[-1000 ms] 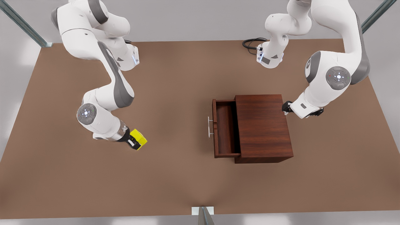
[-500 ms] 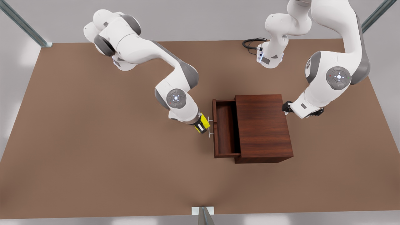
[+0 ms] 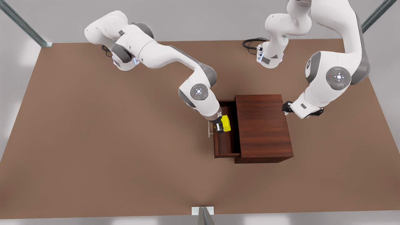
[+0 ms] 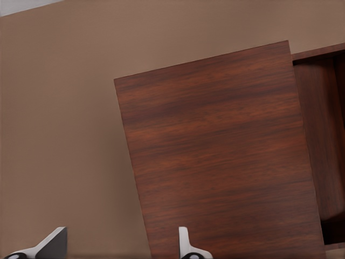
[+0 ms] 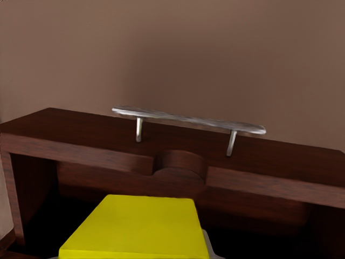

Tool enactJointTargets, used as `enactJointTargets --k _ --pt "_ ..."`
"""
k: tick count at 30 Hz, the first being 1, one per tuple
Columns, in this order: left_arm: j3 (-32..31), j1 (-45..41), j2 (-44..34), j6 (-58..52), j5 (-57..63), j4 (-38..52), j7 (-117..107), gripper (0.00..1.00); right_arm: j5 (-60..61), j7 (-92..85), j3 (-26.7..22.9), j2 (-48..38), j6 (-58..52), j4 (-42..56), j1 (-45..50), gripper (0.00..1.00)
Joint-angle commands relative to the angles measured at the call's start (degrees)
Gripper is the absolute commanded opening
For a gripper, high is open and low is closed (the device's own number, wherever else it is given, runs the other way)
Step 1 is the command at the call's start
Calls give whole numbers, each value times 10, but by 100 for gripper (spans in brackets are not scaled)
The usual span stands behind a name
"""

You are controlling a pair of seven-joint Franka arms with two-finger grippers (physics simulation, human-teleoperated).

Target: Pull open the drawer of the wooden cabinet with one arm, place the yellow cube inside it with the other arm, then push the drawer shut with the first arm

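Observation:
The wooden cabinet (image 3: 264, 128) stands right of the table's centre, its drawer (image 3: 223, 143) pulled open toward the front view's left, silver handle (image 3: 209, 128) on its front. My right gripper (image 3: 221, 125) is shut on the yellow cube (image 3: 226, 123) and holds it over the open drawer's middle. In the right wrist view the cube (image 5: 137, 229) hangs above the drawer's inside, behind the drawer front (image 5: 269, 159) and its handle (image 5: 188, 121). My left gripper (image 3: 286, 107) waits open at the cabinet's far side, its fingers (image 4: 54, 243) spread, with the cabinet's top (image 4: 215, 162) in its wrist view.
The brown table (image 3: 93, 140) stretches wide on the front view's left and in front of the cabinet. A black cable (image 3: 251, 43) lies at the back edge by an arm's base. A metal post (image 3: 203, 215) stands at the front edge.
The right arm has carried the yellow cube from the front view's left of the table, past the handle, to above the open drawer. The left arm has not moved.

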Motion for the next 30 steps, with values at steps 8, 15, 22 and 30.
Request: enactJointTargets --k 8,15,22,30 --pt "0 0 -1 0 0 0 0 100 5 239 1 23 65 10 11 64" --pt "-1 -1 3 0 1 8 -4 100 5 201 1 -11 -10 10 -7 100" --pt "-4 -257 100 -88 18 222 -426 100 -122 -689 81 -266 -270 -199 -446 100" --pt "10 -410 333 67 55 376 -757 100 -117 -1289 10 -420 -323 -393 -531 100"
